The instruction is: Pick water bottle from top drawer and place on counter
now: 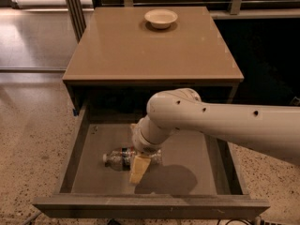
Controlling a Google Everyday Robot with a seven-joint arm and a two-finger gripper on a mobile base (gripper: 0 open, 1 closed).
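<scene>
The water bottle (118,158) lies on its side on the flat bottom of the open top drawer (183,179), white cap to the left, dark label in the middle. My gripper (138,168) hangs from the white arm, reaching down into the drawer right over the bottle's right half. One tan finger (137,169) shows in front of the bottle and hides part of it. The tan counter (140,50) lies above the drawer at the back.
A shallow white bowl (161,18) stands at the far middle of the counter. The drawer's low sides and front panel (150,207) ring the bottle. Speckled floor lies to the left and right. A dark post stands at the back left.
</scene>
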